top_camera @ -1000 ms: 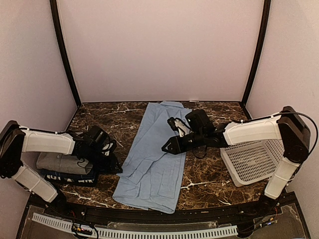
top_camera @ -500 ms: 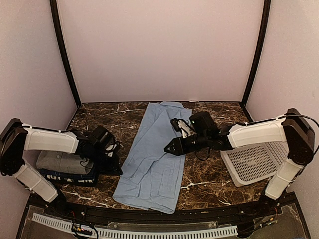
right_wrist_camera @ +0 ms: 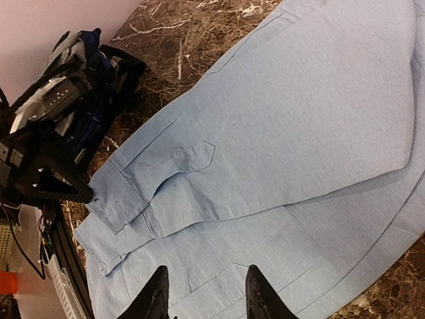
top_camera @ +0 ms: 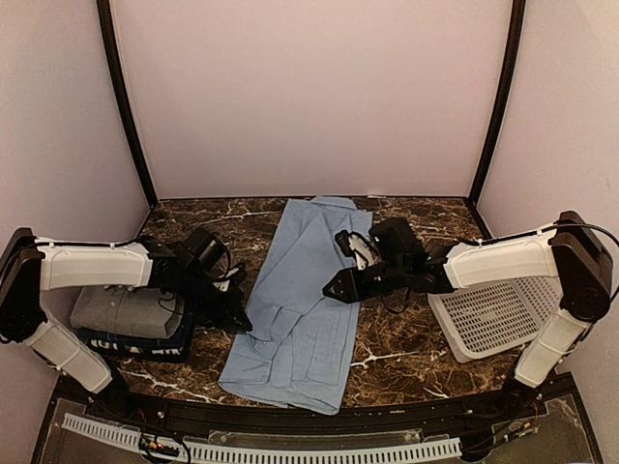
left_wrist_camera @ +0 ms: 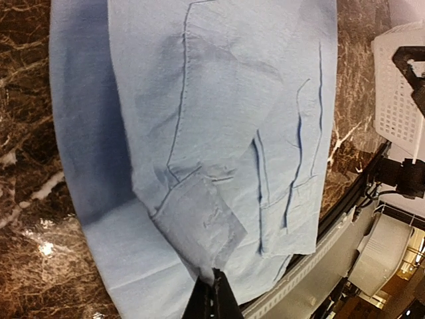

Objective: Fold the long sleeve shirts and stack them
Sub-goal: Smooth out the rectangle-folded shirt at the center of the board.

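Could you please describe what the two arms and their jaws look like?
Both the left arm and right arm have smooth white tubular link shells with black joints and black wrist housings. Thin black cables loop beside the wrists and over the right shoulder. The jaws are black, slim and tapered. No markings show.

Nothing readable anywhere in these views. There are white marks on the navy shirt (top_camera: 131,343) at the left, but they're far too small to make out.

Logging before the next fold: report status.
Left gripper shut on sleeve cuff of light blue long-sleeve cloth shirt. Right gripper open, over the shirt. White plastic lattice basket sits apart, nothing blocking.
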Motion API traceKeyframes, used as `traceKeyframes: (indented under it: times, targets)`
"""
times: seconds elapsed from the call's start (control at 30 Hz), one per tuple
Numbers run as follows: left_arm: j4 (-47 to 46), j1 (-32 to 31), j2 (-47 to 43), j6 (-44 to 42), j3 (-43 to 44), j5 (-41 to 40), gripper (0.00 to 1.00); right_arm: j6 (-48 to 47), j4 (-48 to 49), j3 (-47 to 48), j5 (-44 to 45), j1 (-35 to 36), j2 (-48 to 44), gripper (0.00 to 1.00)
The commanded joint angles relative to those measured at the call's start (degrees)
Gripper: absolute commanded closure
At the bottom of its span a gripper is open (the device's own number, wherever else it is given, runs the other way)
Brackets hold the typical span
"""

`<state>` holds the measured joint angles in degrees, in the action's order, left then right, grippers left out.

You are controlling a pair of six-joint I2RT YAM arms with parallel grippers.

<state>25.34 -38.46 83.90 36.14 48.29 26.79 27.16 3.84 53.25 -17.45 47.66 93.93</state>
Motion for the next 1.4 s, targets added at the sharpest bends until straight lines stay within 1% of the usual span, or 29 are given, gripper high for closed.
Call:
traceKeyframes:
  times: [0.0, 0.07, 0.13, 0.2, 0.33, 0.4, 0.57, 0.8, 0.93, 1.07, 1.23, 1.37]
  targets:
    - [-0.7, -0.4, -3.7, 5.3, 1.4, 8.7, 1.0, 0.2, -3.0, 1.3, 4.2, -0.5, -1.3, 0.64]
    - [-4.1, -0.4, -4.9, 8.7, 0.0, 11.7, 1.0, 0.2, -3.6, 1.9, 5.0, -0.9, -0.9, 0.64]
    - [-5.3, -0.3, -5.4, 9.9, -1.1, 12.0, 1.0, 0.3, -3.6, 2.1, 5.2, -1.4, -0.3, 0.64]
    - [-4.6, -0.3, -4.9, 9.3, -2.3, 11.2, 1.0, 0.4, -3.6, 2.3, 5.3, -1.7, 0.3, 0.64]
    - [-6.1, -0.3, -3.4, 9.0, -6.2, 9.8, 1.0, 0.3, -3.6, 2.6, 5.3, -1.8, 1.2, 0.64]
    - [-4.7, -0.3, -2.3, 7.5, -7.0, 7.8, 1.0, 0.3, -3.6, 2.8, 5.5, -1.8, 1.7, 0.64]
    - [-3.7, -0.3, -0.9, 5.1, -8.3, 4.1, 1.0, 0.4, -3.6, 4.2, 6.7, -2.0, 3.4, 0.64]
    - [-3.6, -0.2, 0.0, 4.1, -7.9, 2.2, 1.0, 1.1, -3.4, 9.0, 8.7, -4.0, 8.2, 0.67]
    - [-2.9, -0.3, -0.1, 3.2, -7.7, 1.6, 1.0, 1.3, -2.8, 13.3, 8.7, -6.1, 12.1, 0.71]
    - [-2.6, -0.3, -0.6, 3.0, -7.9, 1.9, 1.0, 0.2, -3.6, 20.0, 8.3, -7.3, 16.8, 0.75]
    - [-2.1, -0.3, -1.5, 2.8, -7.9, 1.5, 1.0, -0.5, -3.6, 28.0, 7.9, -9.1, 23.1, 0.83]
    - [-2.2, -0.3, -1.3, 2.7, -7.9, 1.8, 1.0, -0.2, -3.1, 34.6, 7.0, -10.4, 28.2, 0.86]
